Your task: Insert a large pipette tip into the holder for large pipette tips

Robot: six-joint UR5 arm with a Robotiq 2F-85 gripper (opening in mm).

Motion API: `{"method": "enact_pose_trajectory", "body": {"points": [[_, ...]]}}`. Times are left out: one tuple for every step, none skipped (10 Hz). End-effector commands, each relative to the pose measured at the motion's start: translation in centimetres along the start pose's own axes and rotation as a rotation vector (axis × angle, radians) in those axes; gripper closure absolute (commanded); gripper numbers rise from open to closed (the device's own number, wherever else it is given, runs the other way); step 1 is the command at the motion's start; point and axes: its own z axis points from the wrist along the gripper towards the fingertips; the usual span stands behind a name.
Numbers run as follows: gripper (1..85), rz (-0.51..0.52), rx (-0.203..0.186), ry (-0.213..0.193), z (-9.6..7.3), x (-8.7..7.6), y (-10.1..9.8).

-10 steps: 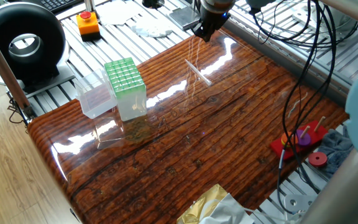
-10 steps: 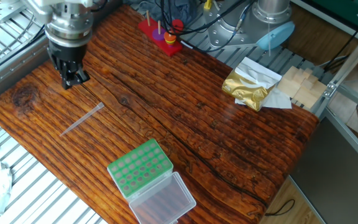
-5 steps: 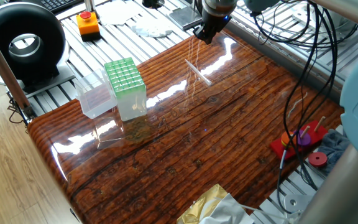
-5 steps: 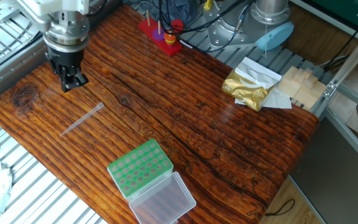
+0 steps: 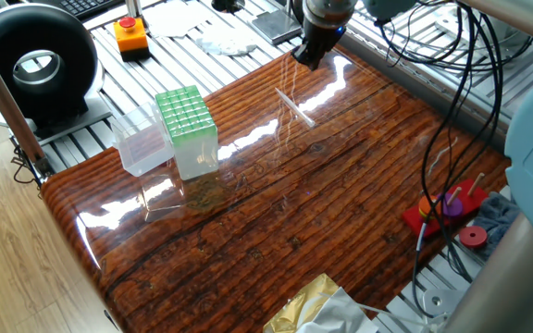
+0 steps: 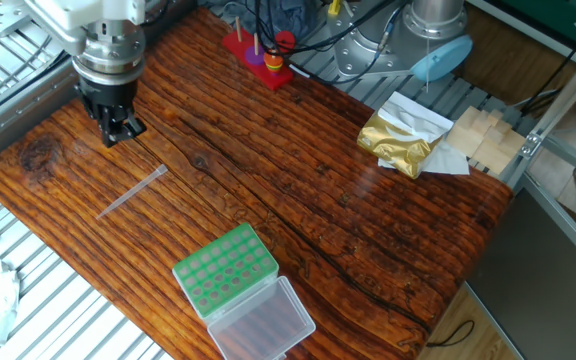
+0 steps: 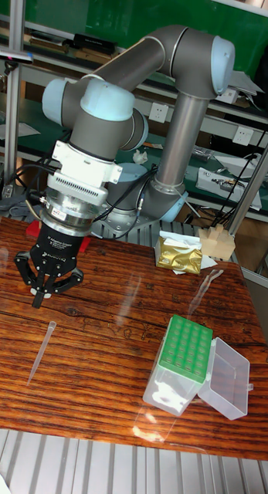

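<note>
The large pipette tip [image 6: 133, 190] lies flat on the wooden table [image 6: 298, 200], a slim clear tube that also shows in the first fixed view [image 5: 295, 106] and the tall view [image 7: 41, 351]. My gripper [image 7: 50, 289] hovers well above the table beyond the tip's far end, fingers closed and holding nothing; its body is seen from above [image 6: 116, 128] and at the table's far edge [image 5: 305, 55]. The holder for large pipette tips [image 6: 225, 268] stands apart near the opposite edge, its green grid top [image 5: 185, 113] uncovered and its clear lid [image 7: 226, 378] swung open beside it.
A red peg toy [image 6: 258, 55] sits at one table corner under hanging cables. A gold foil bag [image 6: 398, 140] and wooden blocks [image 6: 483, 135] lie at another edge. Off the table are an orange stop button [image 5: 130, 35] and a black ring-shaped device [image 5: 35, 60].
The gripper has shifted very slightly near the far table edge, still closed. The pipette tip and the holder have not moved.
</note>
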Motion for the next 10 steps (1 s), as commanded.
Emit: {"method": "enact_pose_trajectory", "body": {"points": [[84.7,-0.069,0.025,0.019,-0.1,0.5,-0.8],[84.7,-0.073,0.039,0.004,-0.1,0.1,-1.2],[84.7,-0.07,0.045,-0.029,-0.1,-0.8,-1.3],[84.7,-0.062,0.051,-0.103,-0.2,-2.7,-1.4],[84.7,-0.057,0.074,-0.15,-0.4,-3.9,-2.0],[84.7,-0.048,0.074,-0.171,-0.5,-4.4,-2.0],[84.7,-0.032,0.054,-0.188,-0.5,-4.9,-1.5],[84.7,-0.026,0.045,-0.204,-0.6,-5.2,-1.2],[84.7,-0.026,0.035,-0.21,-0.6,-5.4,-1.0],[84.7,-0.039,0.072,-0.176,-0.5,-4.6,-1.9]]}}
